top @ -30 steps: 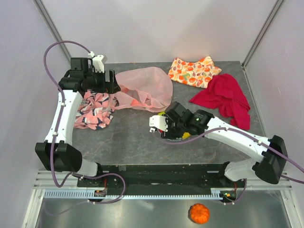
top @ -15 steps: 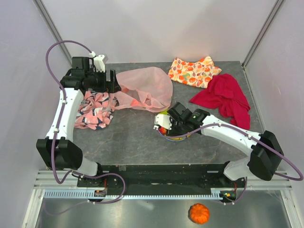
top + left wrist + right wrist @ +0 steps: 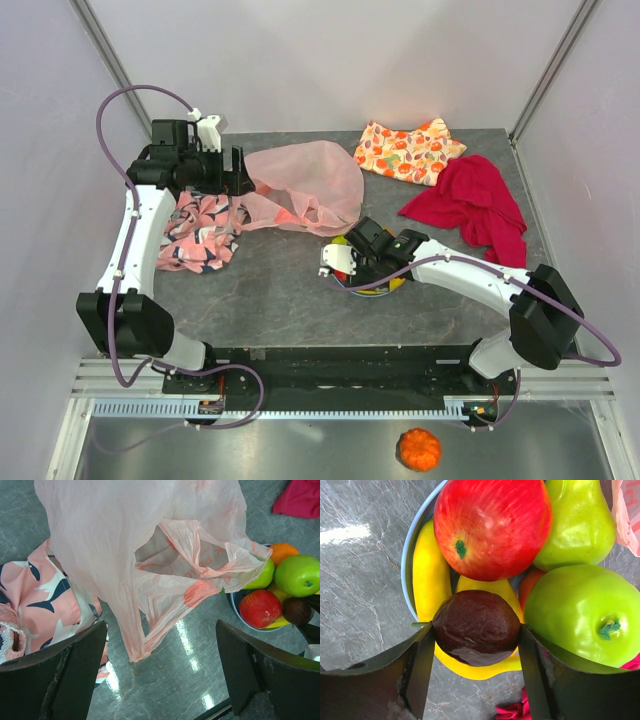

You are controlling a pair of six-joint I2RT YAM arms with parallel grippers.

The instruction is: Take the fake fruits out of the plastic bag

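- Fruits (image 3: 265,605) heaped on the plate (image 3: 409,550) directly beneath the right gripper (image 3: 475,632): red apple (image 3: 492,527), pear (image 3: 575,525), green apple (image 3: 580,615), banana (image 3: 427,575), a sliver of orange (image 3: 530,587).
- Just changed: right gripper lowered a little over the plate within the last second, carrying the dark fruit (image 3: 476,622).
- Dark fruit now resting on the banana, one finger against each side.
- Still touching that fruit as far as the wrist view shows. No gap at either finger, so any loosening impossible to judge.
- For the task: probably the drop-off of this piece, with lift-away yet to come.
- Bag (image 3: 125,540) lying slack below and ahead of the left gripper (image 3: 157,630). Jaws wide apart, gripping nothing, pose unchanged over the second.
- Reddish patch seen through the film near the handle loops: print or one more fruit, unclear.
- Edges at the right gripper: green apple touching the outer face of one finger, plate rim just beside the other. Little room sideways, so straight up looks the free way out.
- Bag loops just beyond the plate from that gripper.
- Patterned cloth (image 3: 45,600) beside one finger of the left gripper.
- Red cloth (image 3: 475,205) close beside the right gripper.
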